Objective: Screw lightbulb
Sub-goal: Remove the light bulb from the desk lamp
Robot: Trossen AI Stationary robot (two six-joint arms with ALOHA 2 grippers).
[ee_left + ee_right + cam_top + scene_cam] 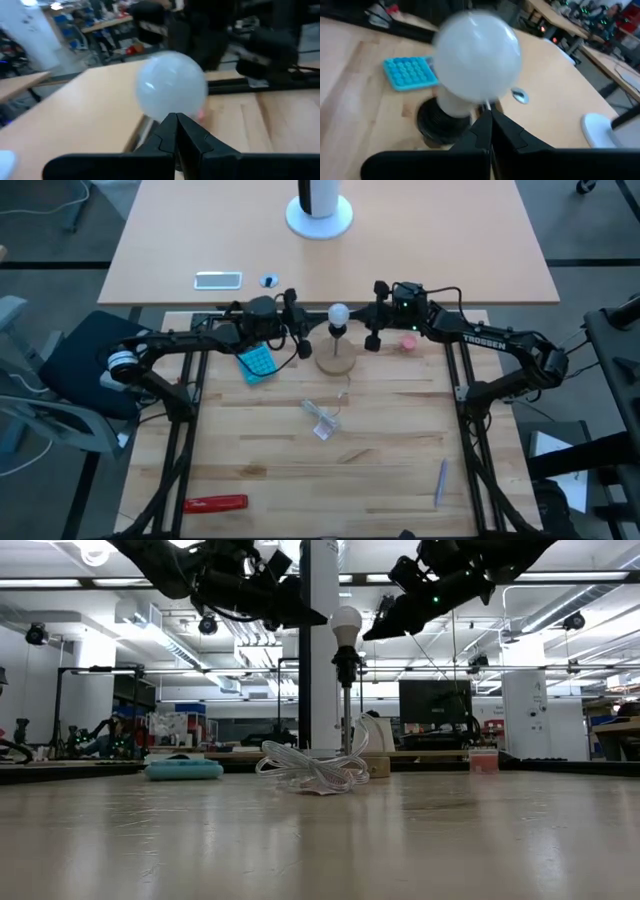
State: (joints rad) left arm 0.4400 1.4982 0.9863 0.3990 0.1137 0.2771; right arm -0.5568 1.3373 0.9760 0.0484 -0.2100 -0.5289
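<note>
Tabletop (400, 450): grippers flanking lightbulb (339, 312)

White lightbulb (339, 312) over a black socket (436, 120) on a pale wooden disc (336, 364). At nine o'clock a turquoise dimpled tray (256, 363); at three, a pink-red round thing (408, 342); at seven, a red tool (215, 503).

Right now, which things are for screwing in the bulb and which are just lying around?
For the job: lightbulb; lamp stand's wooden disc; left end effector; right end effector.

Lying about: blue tray; coiled white cable; red tool; pink round thing; phone.
</note>
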